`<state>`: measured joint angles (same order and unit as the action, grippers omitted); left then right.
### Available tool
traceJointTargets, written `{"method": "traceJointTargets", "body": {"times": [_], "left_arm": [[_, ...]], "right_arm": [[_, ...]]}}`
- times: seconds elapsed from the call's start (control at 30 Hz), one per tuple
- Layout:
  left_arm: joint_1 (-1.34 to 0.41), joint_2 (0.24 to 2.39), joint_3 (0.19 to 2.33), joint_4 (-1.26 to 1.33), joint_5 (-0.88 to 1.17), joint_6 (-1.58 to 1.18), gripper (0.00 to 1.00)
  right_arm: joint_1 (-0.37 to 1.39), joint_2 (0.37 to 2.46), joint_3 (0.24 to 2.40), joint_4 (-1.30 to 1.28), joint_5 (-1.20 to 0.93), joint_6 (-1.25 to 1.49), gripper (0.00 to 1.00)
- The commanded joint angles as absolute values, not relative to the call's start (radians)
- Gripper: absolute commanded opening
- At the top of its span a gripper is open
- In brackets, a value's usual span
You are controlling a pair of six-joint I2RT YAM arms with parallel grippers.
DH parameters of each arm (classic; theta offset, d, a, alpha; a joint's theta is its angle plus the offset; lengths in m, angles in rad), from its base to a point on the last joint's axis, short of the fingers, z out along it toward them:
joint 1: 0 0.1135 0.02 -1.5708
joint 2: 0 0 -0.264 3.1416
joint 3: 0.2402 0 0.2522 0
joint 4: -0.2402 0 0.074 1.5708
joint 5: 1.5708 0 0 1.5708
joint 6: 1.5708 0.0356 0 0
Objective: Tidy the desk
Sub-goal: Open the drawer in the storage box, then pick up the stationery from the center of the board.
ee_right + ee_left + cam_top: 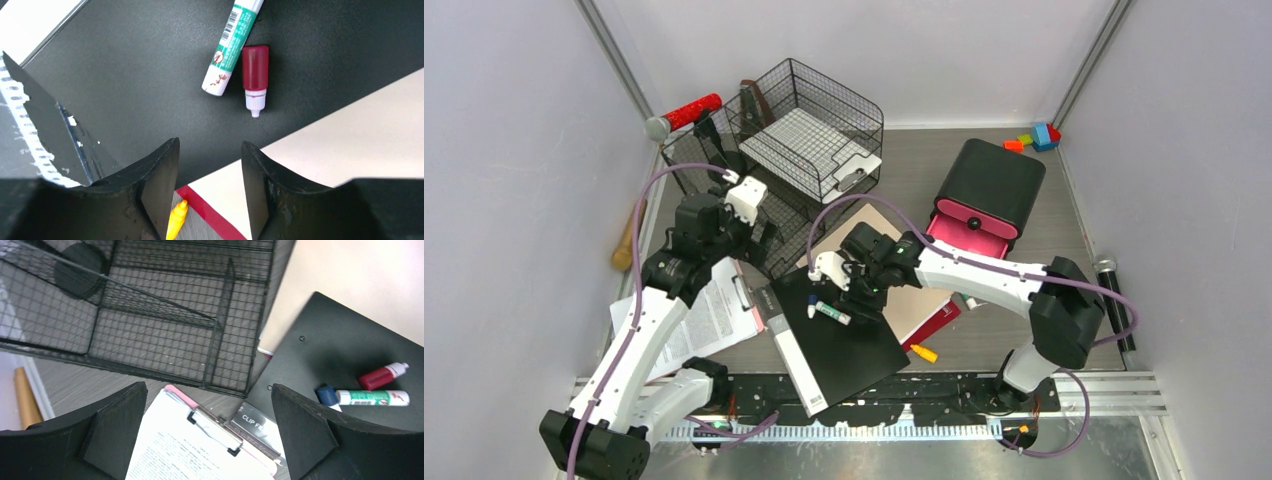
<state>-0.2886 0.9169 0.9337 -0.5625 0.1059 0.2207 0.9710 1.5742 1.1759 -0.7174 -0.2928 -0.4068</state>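
Left end effector [208, 386], right end effector [210, 144]: jaws apart, empty. Worktop [914, 165] fixed; marker [231, 47] on black folder [125, 75] likely light, rolls; grasp mid-barrel.

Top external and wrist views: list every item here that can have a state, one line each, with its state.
Black drawer unit with pink fronts, one drawer pulled out.
Green-and-white marker, white cap on, lying flat.
Small red bottle with white tip, lying on its side.
Pink clipboard, clip shut on papers.
Left end effector, open, empty.
Right end effector, open, empty.
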Motion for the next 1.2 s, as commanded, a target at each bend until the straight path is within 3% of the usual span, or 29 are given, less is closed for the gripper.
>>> {"method": "traceJointTargets", "body": {"times": [0.0, 1.17], "left_arm": [[-0.276, 0.918, 0.944, -0.481, -0.007, 0.196, 0.99], [-0.276, 0.926, 0.944, -0.483, -0.020, 0.199, 0.99]], "right_arm": [[0.968, 1.629, 1.233, -0.622, -0.299, -0.369, 0.54], [0.968, 1.807, 1.226, -0.510, -0.169, -0.437, 0.43]]}}
